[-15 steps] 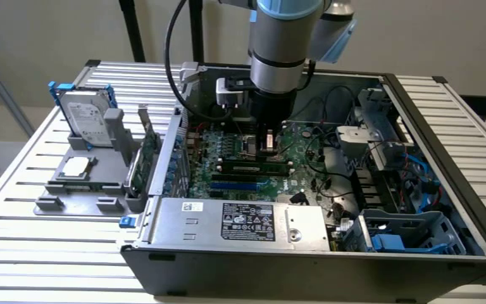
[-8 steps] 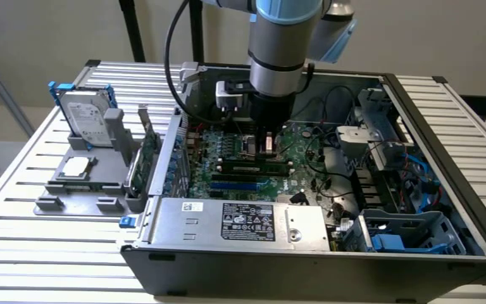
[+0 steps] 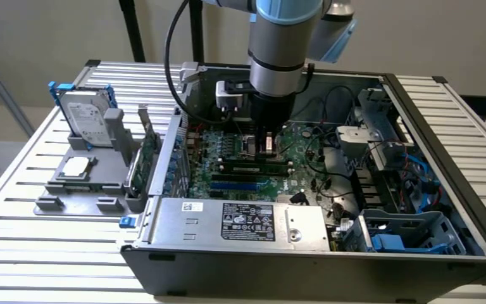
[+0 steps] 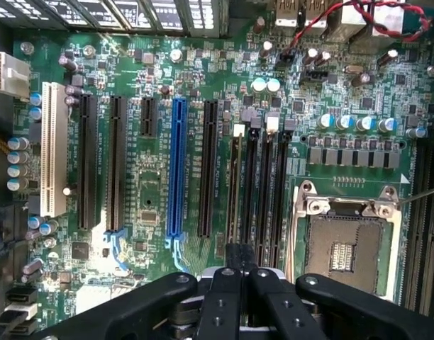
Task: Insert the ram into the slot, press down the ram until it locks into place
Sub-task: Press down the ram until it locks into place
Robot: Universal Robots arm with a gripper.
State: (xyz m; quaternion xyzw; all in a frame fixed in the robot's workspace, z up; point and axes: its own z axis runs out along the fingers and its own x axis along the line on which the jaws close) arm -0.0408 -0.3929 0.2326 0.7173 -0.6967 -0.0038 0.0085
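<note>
One long thin green ram stick (image 4: 233, 188) stands edge-up in the narrow black slot (image 4: 251, 185), beside three like sockets. The black gripper (image 4: 240, 273) looks closed above its near end, apparently not gripping. Uneven pressing could leave one clip unlatched.

Even, bright overhead light; soft shadows inside case (image 3: 412, 190); mild glare on motherboard (image 4: 160, 184); gripper (image 4: 240, 258) slightly blurred.
</note>
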